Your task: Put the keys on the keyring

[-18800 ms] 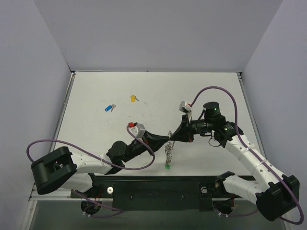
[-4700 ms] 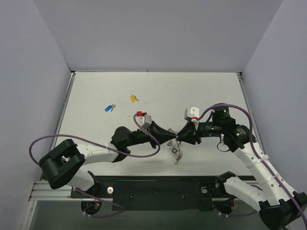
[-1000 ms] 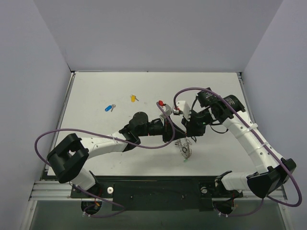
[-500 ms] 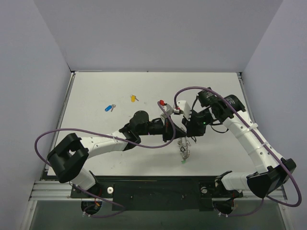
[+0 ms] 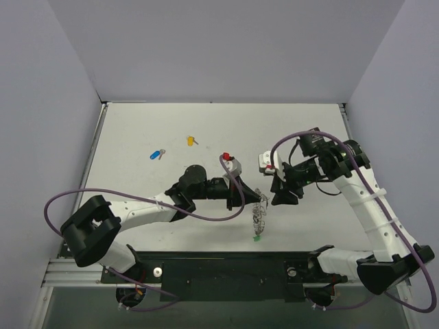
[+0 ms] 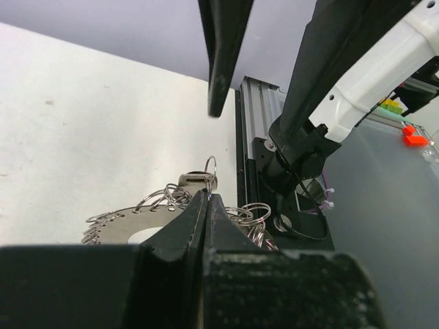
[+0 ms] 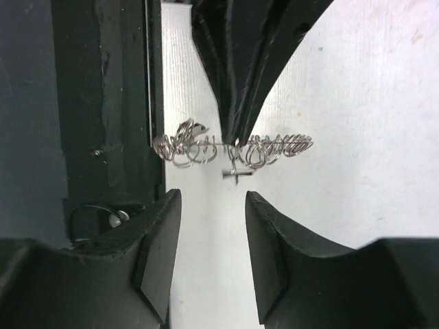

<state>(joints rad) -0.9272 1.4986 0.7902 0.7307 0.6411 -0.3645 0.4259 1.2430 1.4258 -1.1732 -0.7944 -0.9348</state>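
One keyring (image 5: 259, 216) hangs pinched in left hand (image 5: 252, 197).

The white surface (image 5: 137, 123) is enclosed on three sides by plain, pale grey-lilac walls (image 5: 226, 48). A black mounting plate (image 5: 226, 266) spans the near edge. Lighting is even, with soft shadows.

Left fingers (image 6: 180, 229) tight together on the keyring (image 6: 130, 225) of silver loops, right fingers (image 6: 223, 62) apart just beyond.
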